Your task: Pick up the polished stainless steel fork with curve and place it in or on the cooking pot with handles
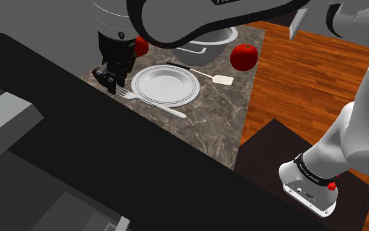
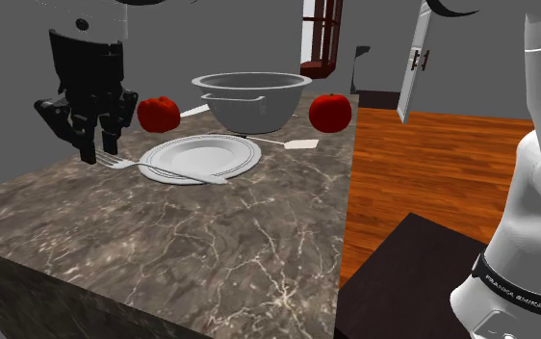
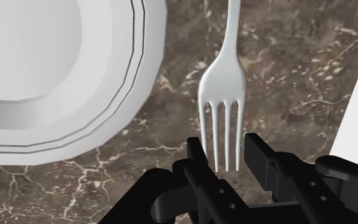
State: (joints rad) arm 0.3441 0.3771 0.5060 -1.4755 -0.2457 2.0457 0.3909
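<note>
Fork (image 3: 223, 83) tines lie between spread fingers of gripper (image 3: 225, 149), not clasped; long axis runs straight ahead, away from fingertips

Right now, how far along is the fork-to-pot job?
Done: nothing placed yet; the fork lies flat on the marble counter beside the white plate. In hand: the claw is low over the fork's tines, open on either side of them, not clasping. Left: close on the fork, lift it, carry it past the plate to the grey pot, and release.
</note>
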